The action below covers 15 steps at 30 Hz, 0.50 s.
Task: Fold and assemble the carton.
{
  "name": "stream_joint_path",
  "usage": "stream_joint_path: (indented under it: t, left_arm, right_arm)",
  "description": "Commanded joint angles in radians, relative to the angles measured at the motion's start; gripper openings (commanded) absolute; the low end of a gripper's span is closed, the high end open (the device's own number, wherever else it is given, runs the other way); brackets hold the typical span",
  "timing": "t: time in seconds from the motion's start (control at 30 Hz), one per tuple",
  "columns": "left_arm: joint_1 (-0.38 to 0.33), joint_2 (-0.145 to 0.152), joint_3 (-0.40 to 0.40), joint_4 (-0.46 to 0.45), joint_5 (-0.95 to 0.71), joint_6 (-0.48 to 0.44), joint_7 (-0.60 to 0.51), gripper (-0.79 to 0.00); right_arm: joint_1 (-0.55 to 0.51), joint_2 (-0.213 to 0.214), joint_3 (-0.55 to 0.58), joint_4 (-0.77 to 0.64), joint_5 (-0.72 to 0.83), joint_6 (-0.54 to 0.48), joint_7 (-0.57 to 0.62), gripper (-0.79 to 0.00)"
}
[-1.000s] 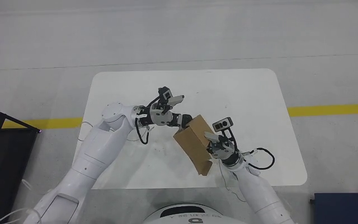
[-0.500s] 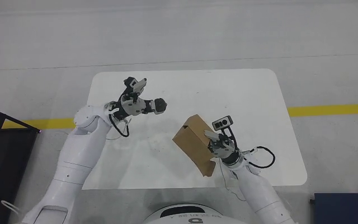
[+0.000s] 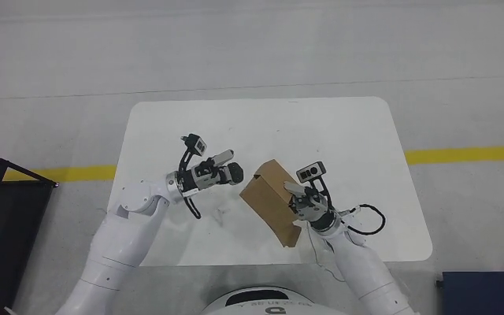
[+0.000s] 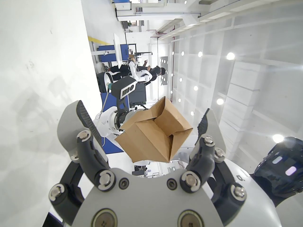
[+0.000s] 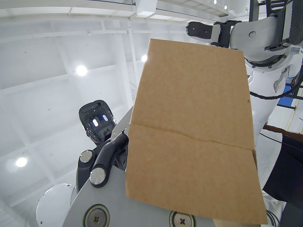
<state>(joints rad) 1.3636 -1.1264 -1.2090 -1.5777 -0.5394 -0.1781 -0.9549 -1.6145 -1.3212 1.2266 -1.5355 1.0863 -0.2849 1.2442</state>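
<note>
A brown carton (image 3: 272, 201) is held above the white table (image 3: 354, 134), near its front middle. My right gripper (image 3: 302, 205) is shut on the carton's right side; one finger (image 5: 113, 145) shows beside the flat cardboard panel (image 5: 191, 119). My left gripper (image 3: 234, 172) hovers just left of the carton, open, pointing at its end. In the left wrist view the carton (image 4: 153, 133) sits beyond the spread fingers (image 4: 81, 119), apart from them, with its end flaps partly folded inward. The left gripper (image 5: 201, 30) shows past the carton's far edge.
The table's back and right parts are bare. A yellow line (image 3: 457, 154) runs across the floor beneath the table. A dark frame (image 3: 16, 205) stands off the table's left edge, and a blue box (image 3: 472, 293) sits at the front right.
My left gripper left the carton's end, swung away to the back left, then came back close to the carton. The carton shifted slightly left in the right gripper.
</note>
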Motion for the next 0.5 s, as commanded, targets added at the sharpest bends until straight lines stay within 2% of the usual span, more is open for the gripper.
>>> stream_joint_path:
  t: [0.0, 0.47]
  left_arm:
    - [-0.008, -0.004, 0.020, -0.001, -0.010, -0.004, -0.003, 0.000]
    - [-0.045, -0.013, 0.096, -0.005, 0.017, 0.004, -0.055, 0.000]
  right_arm:
    - [0.001, 0.000, -0.003, 0.001, -0.002, -0.002, 0.001, -0.785]
    - [-0.027, 0.005, 0.014, -0.006, 0.013, -0.008, 0.017, -0.785]
